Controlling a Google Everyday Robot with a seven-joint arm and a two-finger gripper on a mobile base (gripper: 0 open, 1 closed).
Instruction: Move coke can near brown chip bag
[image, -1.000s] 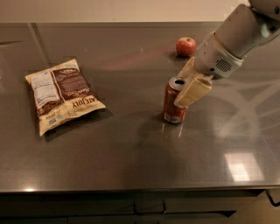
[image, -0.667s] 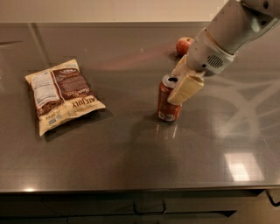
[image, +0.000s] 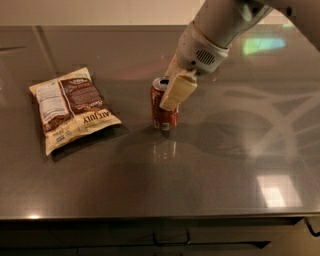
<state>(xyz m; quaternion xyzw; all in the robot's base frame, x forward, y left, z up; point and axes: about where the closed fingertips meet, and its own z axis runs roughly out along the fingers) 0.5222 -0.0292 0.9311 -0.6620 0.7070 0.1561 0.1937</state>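
The coke can stands upright near the middle of the tabletop. It is held high on its body by the claw, which appears closed on it, though the far finger is hidden. The carrying step is judged in hand: the can is yet to be taken toward the left edge and set down beside the brown chip bag.

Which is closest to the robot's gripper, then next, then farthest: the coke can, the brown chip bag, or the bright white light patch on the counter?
The gripper is over the middle of the counter, closed round the can.
1. coke can: upright in its grip.
2. brown chip bag: lying off to the picture's left.
3. white light patch: front right, farthest.
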